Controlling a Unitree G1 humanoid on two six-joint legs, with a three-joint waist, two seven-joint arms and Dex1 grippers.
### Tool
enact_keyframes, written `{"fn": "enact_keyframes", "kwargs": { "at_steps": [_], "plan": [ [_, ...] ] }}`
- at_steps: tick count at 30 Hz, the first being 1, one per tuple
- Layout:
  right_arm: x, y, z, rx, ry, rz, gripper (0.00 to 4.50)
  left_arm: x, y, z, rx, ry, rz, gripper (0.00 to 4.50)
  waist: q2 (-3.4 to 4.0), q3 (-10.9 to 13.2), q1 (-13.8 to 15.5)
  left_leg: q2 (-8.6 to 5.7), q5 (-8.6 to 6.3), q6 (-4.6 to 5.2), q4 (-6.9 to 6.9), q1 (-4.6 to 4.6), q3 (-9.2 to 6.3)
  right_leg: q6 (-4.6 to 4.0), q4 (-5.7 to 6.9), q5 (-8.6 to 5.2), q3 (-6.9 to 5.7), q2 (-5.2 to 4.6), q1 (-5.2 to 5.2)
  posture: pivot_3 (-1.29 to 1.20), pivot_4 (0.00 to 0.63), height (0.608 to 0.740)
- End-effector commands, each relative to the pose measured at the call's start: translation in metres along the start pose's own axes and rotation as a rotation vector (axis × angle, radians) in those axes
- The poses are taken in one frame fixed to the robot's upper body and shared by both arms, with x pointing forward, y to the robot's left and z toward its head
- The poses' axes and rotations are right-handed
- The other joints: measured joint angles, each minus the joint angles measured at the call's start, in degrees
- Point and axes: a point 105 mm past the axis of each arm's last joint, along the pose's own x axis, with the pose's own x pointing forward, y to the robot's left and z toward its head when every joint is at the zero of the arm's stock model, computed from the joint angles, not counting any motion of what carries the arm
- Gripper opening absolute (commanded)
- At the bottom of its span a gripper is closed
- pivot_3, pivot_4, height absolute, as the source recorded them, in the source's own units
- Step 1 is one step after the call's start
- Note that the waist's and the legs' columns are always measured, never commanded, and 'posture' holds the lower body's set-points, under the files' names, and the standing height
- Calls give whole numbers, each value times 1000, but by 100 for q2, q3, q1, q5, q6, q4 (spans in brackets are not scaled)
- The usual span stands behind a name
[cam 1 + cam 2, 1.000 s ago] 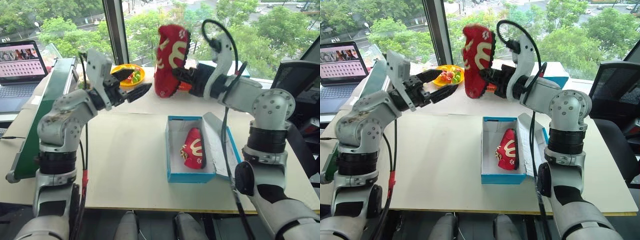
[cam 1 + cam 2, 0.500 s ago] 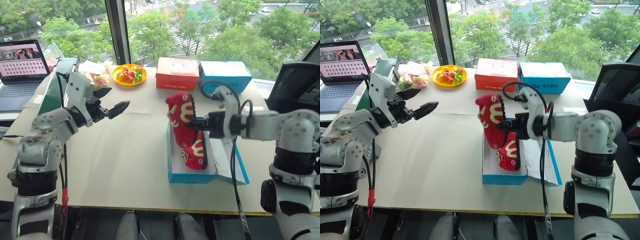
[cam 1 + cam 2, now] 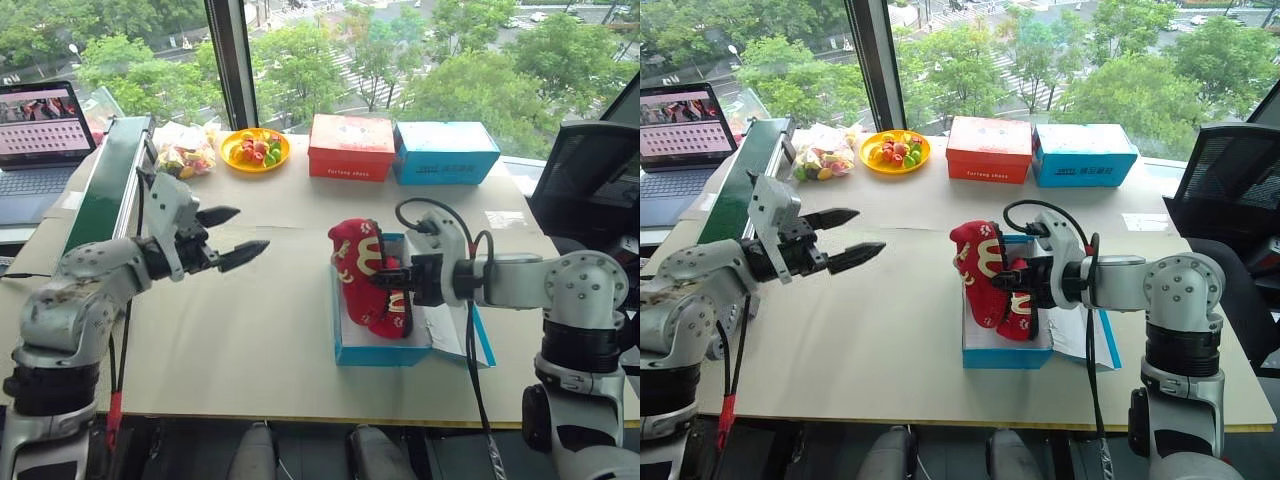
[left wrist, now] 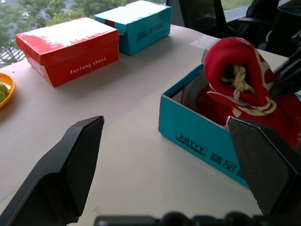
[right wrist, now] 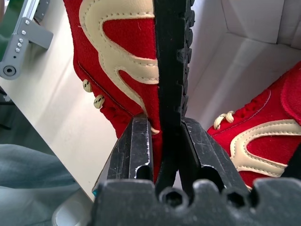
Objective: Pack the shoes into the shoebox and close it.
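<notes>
Right gripper (image 3: 385,277) pinches one red shoe (image 3: 358,270) by its sole, over the open shoebox (image 4: 202,141) printed "XHYYY"; second shoe (image 5: 263,141) lies inside. Left gripper (image 3: 232,236) hovers wide, empty, left of it. Far red box (image 4: 70,47) reads "furlong shoes".

An upper-floor office: an open grey laptop (image 3: 40,135) is sitting far left, a black mesh office chair (image 3: 590,170) right, tall windows (image 3: 400,50) overlooking treetops and a street.
</notes>
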Motion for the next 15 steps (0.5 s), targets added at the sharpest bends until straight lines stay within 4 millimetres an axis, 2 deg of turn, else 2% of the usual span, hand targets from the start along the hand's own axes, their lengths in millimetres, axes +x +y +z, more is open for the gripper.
{"fn": "enact_keyframes", "kwargs": {
  "at_steps": [1, 7, 12, 13, 15],
  "plan": [
    [6, -1, -3, 14, 20, -6, 376, -3, -13, 7, 30, 8, -81, 4483, 0, 0, 0, 0, 0, 0, 0, 0, 0, 0, 0, 0, 0, 0, 0, 0, 150, 739],
    [17, -17, -20, 53, 95, -87, 376, -2, -16, 9, 32, 8, -85, 4483, 0, 0, 6, 0, 0, 0, -2, -1, 0, 0, -3, 0, 0, 0, 0, 0, 150, 739],
    [28, -28, -23, 49, 127, -165, 376, -1, -21, 6, 24, 9, -87, 4483, 0, 0, 3, 1, 0, 0, 0, 3, 0, 0, -2, 0, 0, 1, 3, 0, 150, 739],
    [29, -28, -23, 46, 127, -171, 1359, -2, -22, 6, 22, 11, -86, 4500, 0, -1, -3, 1, 0, 0, 0, 4, 0, 0, -2, 0, 0, 1, 4, 0, 150, 739],
    [31, -28, -21, 37, 125, -181, 1969, -3, -23, 6, 20, 14, -84, 4500, -2, -2, -9, 2, 0, 0, 0, 9, 1, 0, -2, 0, 1, 1, 8, 0, 150, 739]
  ]
}}
